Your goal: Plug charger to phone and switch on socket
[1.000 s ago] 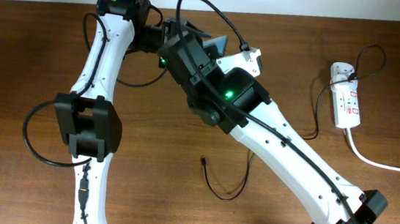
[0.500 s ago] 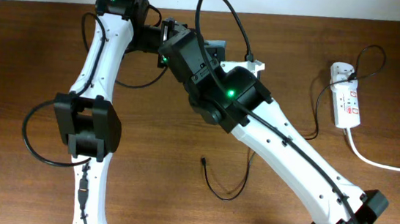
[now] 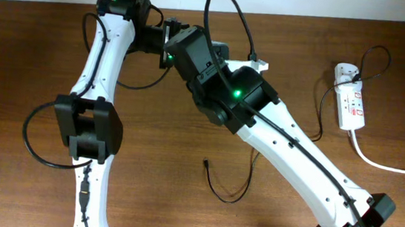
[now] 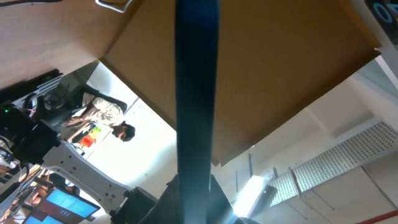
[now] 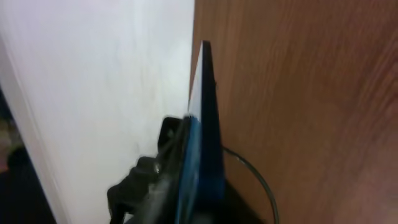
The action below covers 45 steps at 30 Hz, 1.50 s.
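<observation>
Phone where: the slim dark-edged blue-screen phone (image 4: 196, 93) is off the tabletop and edge-on, at upper centre of the overhead view. It sits between the two wrists, mostly hidden by the black wrist and gripper housings.
Left fingers: the left fingers (image 4: 152, 202) are clenched on the phone at the end nearest that camera.
Right fingers: the right fingers (image 5: 146, 177) lie against the phone's flat side. I cannot tell whether they are clamped or released.
Charger: the thin black charger cable (image 3: 228, 199) lies in a loose loop at lower centre. Its small plug tip (image 3: 205, 161) is free on the wood, well apart from the phone.
Socket: the white oblong power strip with red markings (image 3: 350, 105) is at the right edge, with a thick white cord (image 3: 398, 170) trailing right.
Handling, phone: I judge it stiff, light, glass-slick and breakable. Hold it across the long edges and leave the port end clear.
Handling, cable: I judge it limp and springy. Pinch right behind the plug tip or it will swing off line.
Surface: the brown wooden tabletop (image 3: 27, 74) is smooth with bare grain. I think the cable would slide easily on it.
Room: a plain white wall (image 3: 310, 1) stands behind the tabletop. The left wrist view looks up at a lit ceiling and blurred lab clutter, too vague to name.
</observation>
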Motion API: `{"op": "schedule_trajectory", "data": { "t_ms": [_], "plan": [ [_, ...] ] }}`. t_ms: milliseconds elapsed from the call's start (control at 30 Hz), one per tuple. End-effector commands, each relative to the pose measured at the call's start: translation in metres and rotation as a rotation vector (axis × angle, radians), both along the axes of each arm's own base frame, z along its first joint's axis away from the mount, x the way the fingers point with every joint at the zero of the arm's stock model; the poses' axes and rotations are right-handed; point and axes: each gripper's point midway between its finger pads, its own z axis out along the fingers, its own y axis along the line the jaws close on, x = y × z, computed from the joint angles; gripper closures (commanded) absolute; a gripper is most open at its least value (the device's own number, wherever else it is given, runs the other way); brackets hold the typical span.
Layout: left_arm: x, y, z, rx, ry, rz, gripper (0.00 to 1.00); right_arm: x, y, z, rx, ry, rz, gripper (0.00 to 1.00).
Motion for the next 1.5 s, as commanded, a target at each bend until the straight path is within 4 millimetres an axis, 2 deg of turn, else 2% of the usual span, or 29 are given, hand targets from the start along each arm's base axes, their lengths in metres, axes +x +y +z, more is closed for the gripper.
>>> {"op": "schedule_trajectory", "data": {
  "t_ms": [0, 100, 200, 267, 300, 400, 500, 600, 667, 700, 767, 800, 900, 1000, 1033, 1100, 1133, 1200, 1233, 1267, 1367, 1467],
  "plan": [
    [0.0, -0.001, 0.009, -0.029, 0.001, 0.0, 1.0, -0.009, 0.004, 0.021, 0.03, -0.028, 0.043, 0.59],
    [0.0, -0.001, 0.009, -0.029, 0.0, 0.0, 1.0, -0.007, -0.001, 0.024, -0.013, -0.048, 0.039, 0.52],
    [0.001, -0.001, 0.009, -0.027, -0.015, 0.0, 1.0, -0.002, -0.02, 0.037, -0.184, -0.113, 0.061, 0.36],
    [0.005, -0.001, 0.002, 0.006, -0.07, -0.001, 1.0, -0.002, -0.035, 0.052, -0.279, -0.141, 0.118, 0.21],
    [0.01, -0.001, -0.008, 0.06, -0.123, 0.001, 1.0, -0.002, -0.049, 0.063, -0.34, -0.155, 0.168, 0.04],
    [0.028, 0.002, -0.035, 0.21, -0.317, 0.015, 1.0, -0.005, -0.079, 0.08, -0.474, -0.154, 0.398, 0.02],
    [0.038, 0.002, -0.035, 0.193, -0.605, -0.006, 1.0, -0.019, -0.118, 0.07, -0.599, -0.071, 0.603, 0.01],
    [0.044, 0.006, -0.033, 0.257, -0.785, -0.027, 1.0, -0.037, -0.163, 0.038, -0.756, 0.12, 0.748, 0.01],
    [0.055, 0.024, -0.048, 0.498, -0.837, -0.036, 1.0, -0.056, -0.182, 0.012, -0.752, 0.284, 0.783, 0.01],
    [0.064, 0.041, -0.059, 0.668, -0.856, -0.037, 1.0, -0.063, -0.184, 0.001, -0.749, 0.345, 0.808, 0.01],
    [0.071, 0.061, -0.068, 0.819, -0.865, -0.037, 1.0, -0.07, -0.178, -0.017, -0.773, 0.409, 0.916, 0.01],
    [0.073, 0.068, -0.072, 0.866, -0.86, -0.038, 1.0, -0.074, -0.169, -0.031, -0.78, 0.435, 1.003, 0.01],
    [0.075, 0.09, -0.083, 0.985, -0.831, -0.045, 1.0, -0.084, -0.151, -0.067, -0.761, 0.519, 1.105, 0.01],
    [0.074, 0.11, -0.09, 1.062, -0.795, -0.05, 1.0, -0.096, -0.132, -0.121, -0.755, 0.615, 1.205, 0.02],
    [0.075, 0.113, -0.091, 1.076, -0.794, -0.047, 1.0, -0.1, -0.124, -0.136, -0.742, 0.619, 1.239, 0.01],
    [0.079, 0.126, -0.094, 1.143, -0.785, -0.041, 1.0, -0.114, -0.091, -0.178, -0.722, 0.575, 1.424, 0.01],
    [0.081, 0.14, -0.098, 1.213, -0.739, -0.013, 1.0, -0.122, -0.08, -0.193, -0.721, 0.568, 1.479, 0.02],
    [0.083, 0.158, -0.099, 1.264, -0.672, 0.042, 1.0, -0.133, -0.064, -0.216, -0.756, 0.55, 1.576, 0.05],
    [0.084, 0.165, -0.099, 1.269, -0.646, 0.067, 1.0, -0.139, -0.053, -0.227, -0.79, 0.528, 1.666, 0.01],
    [0.085, 0.172, -0.099, 1.269, -0.634, 0.082, 1.0, -0.147, -0.046, -0.238, -0.81, 0.544, 1.733, 0.02],
    [0.078, 0.183, -0.102, 1.275, -0.594, 0.079, 1.0, -0.162, -0.042, -0.278, -0.817, 0.661, 1.822, 0.02],
    [0.077, 0.184, -0.102, 1.275, -0.592, 0.075, 1.0, -0.167, -0.041, -0.306, -0.797, 0.725, 1.874, 0.02]
  ]
}}
